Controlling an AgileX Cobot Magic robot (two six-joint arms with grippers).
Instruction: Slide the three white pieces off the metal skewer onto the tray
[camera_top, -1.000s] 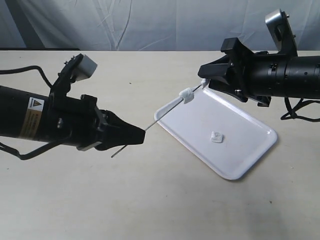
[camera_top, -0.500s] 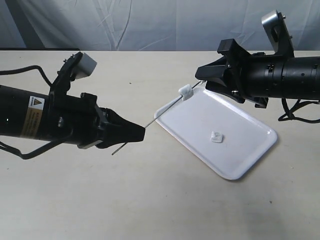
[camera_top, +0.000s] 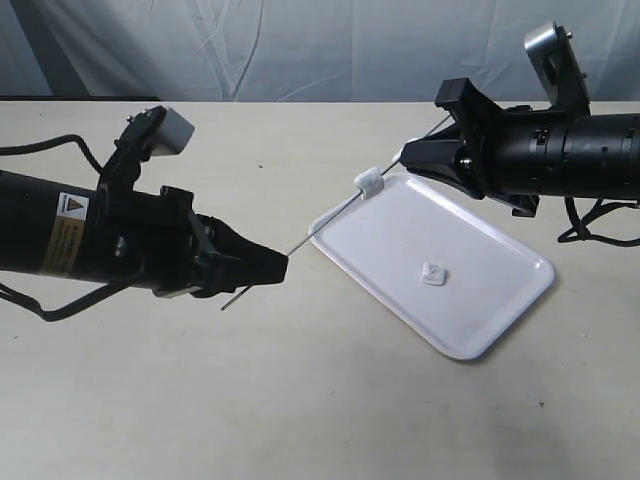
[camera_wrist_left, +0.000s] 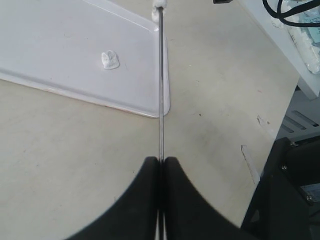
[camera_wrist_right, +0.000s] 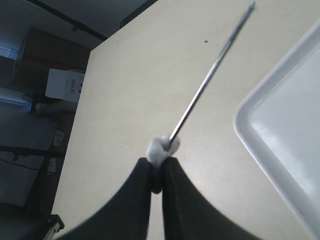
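Note:
The metal skewer (camera_top: 325, 219) slants up from left to right above the table. My left gripper (camera_top: 283, 265) is shut on its lower part, and a short tail of rod sticks out behind the fingers; the rod (camera_wrist_left: 160, 100) runs straight out from the closed left gripper (camera_wrist_left: 160, 161). One white piece (camera_top: 370, 183) sits mid-rod over the corner of the tray (camera_top: 480, 300). My right gripper (camera_top: 403, 155) is shut on a second white piece (camera_wrist_right: 159, 149), which is threaded on the skewer (camera_wrist_right: 210, 75). A third piece (camera_top: 433, 274) lies on the tray.
Black cables (camera_top: 600, 215) hang by the right arm at the table's right side, and another cable (camera_top: 60, 140) trails behind the left arm. A wrinkled cloth backdrop stands behind the table. The table edge and dark equipment (camera_wrist_left: 290, 190) lie beyond the tray's short side.
The right gripper has closed and the skewer's far end now pokes out past its fingers. The mid-rod piece has shifted a little up and left. The left arm has barely moved.

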